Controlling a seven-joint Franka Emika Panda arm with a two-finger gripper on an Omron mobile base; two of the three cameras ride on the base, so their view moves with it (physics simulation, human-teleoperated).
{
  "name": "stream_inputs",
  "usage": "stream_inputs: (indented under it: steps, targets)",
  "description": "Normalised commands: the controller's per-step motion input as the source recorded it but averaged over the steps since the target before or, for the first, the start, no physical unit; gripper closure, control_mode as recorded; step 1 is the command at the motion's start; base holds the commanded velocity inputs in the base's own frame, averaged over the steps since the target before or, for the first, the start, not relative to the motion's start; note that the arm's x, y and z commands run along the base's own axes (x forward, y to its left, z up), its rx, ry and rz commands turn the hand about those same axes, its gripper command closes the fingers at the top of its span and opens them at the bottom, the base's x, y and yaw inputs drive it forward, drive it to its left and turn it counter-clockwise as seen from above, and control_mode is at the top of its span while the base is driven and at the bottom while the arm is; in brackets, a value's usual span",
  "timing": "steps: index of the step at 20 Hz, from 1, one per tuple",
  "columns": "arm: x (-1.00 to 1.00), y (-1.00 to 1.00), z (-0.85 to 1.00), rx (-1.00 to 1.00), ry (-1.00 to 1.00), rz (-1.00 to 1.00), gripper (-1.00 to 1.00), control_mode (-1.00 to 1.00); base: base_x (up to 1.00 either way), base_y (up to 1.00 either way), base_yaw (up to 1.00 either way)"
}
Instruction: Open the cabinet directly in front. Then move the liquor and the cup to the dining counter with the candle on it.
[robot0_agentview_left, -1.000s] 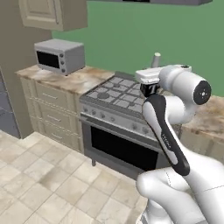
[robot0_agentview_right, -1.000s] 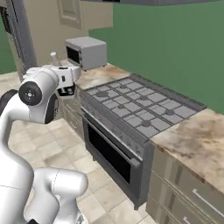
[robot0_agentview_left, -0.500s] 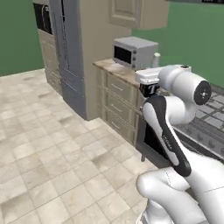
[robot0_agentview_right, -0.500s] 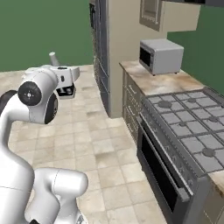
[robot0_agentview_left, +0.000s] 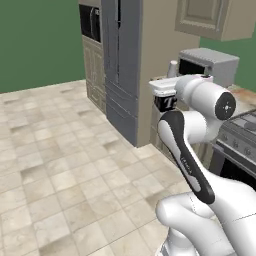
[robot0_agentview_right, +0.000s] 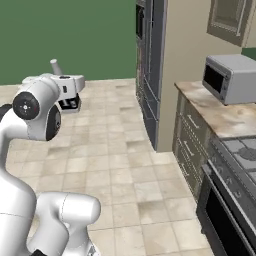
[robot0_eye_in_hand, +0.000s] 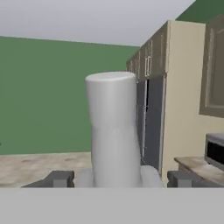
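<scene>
**Carrying across the kitchen, load in hand**

Fingers (robot0_eye_in_hand: 61, 179) spread wide, set either side of a pale grey cylinder (robot0_eye_in_hand: 114, 131) that stands upright between them; judged to be gripped, since in the left base view its top pokes up above the hand with nothing under it. Cannot tell whether it is the liquor: pale, waisted, no label visible.

For a good carry: keep the hand level and the cylinder upright, hold the grip unchanged, drive smoothly, and release only over the dining table with the candle.

Around: tall grey fridge (robot0_agentview_left: 122, 75) at 12 o'clock in the left base view, microwave (robot0_agentview_left: 207, 62) on the marble table at 2 o'clock, beige panelled wall cabinet (robot0_agentview_left: 210, 17) above it, stove (robot0_agentview_right: 235, 150) at 3 o'clock in the right base view. Open tiled floor (robot0_agentview_left: 60, 165) toward 9 o'clock. Fridge corner and stove front close by; worth swinging wide of both.
</scene>
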Motion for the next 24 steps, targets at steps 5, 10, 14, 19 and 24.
stream_inputs:
  steps: [5,10,14,19,24]
  targets:
    - [0.00,0.00,0.00,0.00,0.00,0.00,1.00,1.00,1.00,1.00,0.02]
    - [0.00,0.00,0.00,0.00,0.00,0.00,1.00,1.00,1.00,1.00,0.00]
    - [0.00,0.00,0.00,0.00,0.00,0.00,1.00,1.00,1.00,1.00,0.00]
    - [0.00,0.00,0.00,0.00,0.00,0.00,1.00,1.00,1.00,0.85,0.00]
    - [0.00,0.00,0.00,0.00,0.00,0.00,1.00,1.00,1.00,0.58,0.00]
